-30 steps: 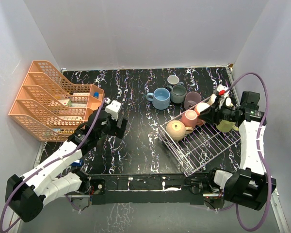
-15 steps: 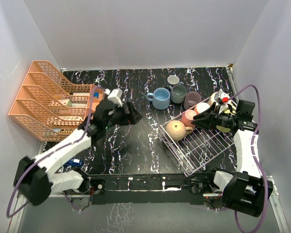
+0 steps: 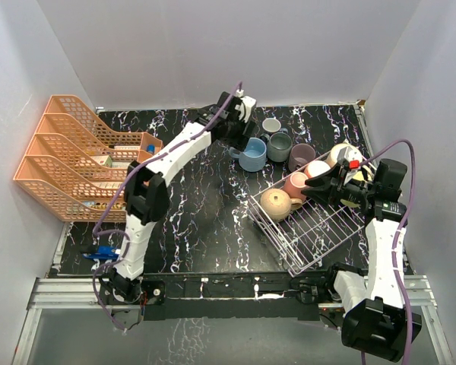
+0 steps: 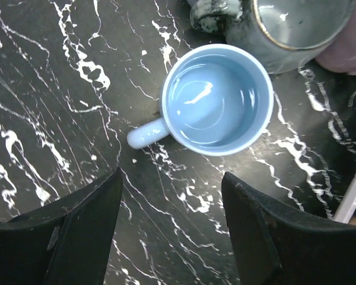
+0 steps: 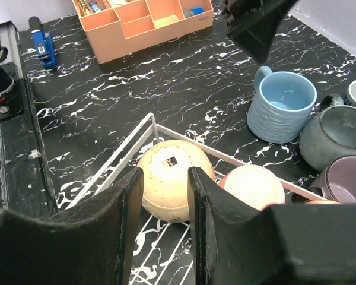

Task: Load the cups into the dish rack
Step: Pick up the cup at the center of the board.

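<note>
1. Counting what is done: roughly half the cups look loaded. The rack sits on the right of the table with at least four cups in it.
2. In the rack, the tan mug lies upside down in the near-left corner. The pink mug is just beside it, and the peach mug is next to the pink one. The pale yellow mug is partly hidden under the right arm, so I cannot tell how it sits.
3. Four cups are left on the table, clustered just past the rack's far-left side.
   - The blue mug and the grey-teal mug stand just beside each other.
   - The small grey mug stands behind them.
   - The mauve mug is next to the rack rim, outside it.
4. The left gripper hangs over the blue mug with its jaws wide apart and nothing between them, clear of the mug. The mug is upright and empty, with its handle pointing toward the left finger in the left wrist view.
5. The right gripper hangs over the rack, pointing nearly sideways toward the tan mug. Its fingers stand a narrow gap apart with nothing held, and no contact is visible.
6. Judgement: the blue mug is the likely next pick, and the handle side looks awkward for the grasp.
</note>
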{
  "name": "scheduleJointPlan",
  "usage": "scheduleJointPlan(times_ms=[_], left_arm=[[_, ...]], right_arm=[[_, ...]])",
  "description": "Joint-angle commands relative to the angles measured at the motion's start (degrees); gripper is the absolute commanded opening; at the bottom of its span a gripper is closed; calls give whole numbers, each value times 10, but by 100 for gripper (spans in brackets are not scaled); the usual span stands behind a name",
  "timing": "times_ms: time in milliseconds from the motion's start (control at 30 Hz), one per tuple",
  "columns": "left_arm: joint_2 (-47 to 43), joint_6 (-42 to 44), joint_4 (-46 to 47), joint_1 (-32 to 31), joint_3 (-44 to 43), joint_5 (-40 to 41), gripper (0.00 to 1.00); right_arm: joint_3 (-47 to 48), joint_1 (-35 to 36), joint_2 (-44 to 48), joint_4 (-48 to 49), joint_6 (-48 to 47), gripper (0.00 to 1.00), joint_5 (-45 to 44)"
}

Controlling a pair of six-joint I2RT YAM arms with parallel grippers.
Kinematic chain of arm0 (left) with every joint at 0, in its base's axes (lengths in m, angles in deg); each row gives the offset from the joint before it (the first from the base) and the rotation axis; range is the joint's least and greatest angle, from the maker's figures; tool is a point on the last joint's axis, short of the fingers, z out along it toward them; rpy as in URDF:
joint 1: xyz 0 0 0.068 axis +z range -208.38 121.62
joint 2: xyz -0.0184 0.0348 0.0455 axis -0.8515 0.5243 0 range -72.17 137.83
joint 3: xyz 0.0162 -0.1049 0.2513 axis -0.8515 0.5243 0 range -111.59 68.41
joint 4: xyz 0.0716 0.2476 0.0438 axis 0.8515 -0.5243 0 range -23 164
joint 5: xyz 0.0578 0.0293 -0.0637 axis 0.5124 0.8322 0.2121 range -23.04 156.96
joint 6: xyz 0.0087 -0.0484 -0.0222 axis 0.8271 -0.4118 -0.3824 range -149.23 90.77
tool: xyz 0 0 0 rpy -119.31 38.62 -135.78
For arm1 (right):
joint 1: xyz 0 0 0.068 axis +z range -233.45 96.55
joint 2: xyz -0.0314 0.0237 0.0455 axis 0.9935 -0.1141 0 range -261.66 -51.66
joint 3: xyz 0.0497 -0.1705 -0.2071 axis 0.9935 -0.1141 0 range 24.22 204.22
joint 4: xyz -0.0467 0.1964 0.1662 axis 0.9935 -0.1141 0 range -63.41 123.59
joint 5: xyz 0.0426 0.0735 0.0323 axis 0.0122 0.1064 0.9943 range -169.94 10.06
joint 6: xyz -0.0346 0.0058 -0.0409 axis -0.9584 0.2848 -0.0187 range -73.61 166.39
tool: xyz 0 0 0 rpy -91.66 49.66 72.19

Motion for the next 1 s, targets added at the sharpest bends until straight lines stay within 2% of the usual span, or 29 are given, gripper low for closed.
scheduleJointPlan(times_ms=[0,167,467,533,767,967], left_arm=[[38,118,-93,-6,-108,-10,66],[68,146,-30,-6,-123,-38,66],[124,137,28,-6,-145,-76,51],[142,133,31,-6,-161,-76,48],[174,131,56,-5,-166,-53,45],[191,130,56,-5,-162,-45,34]], right_arm=[[-5,2,8,33,14,38,-6],[-6,2,8,33,15,38,-5],[-9,2,7,37,19,38,-2],[-10,2,9,38,20,38,-1],[-14,3,9,48,31,38,1],[-16,3,8,52,36,38,4]])
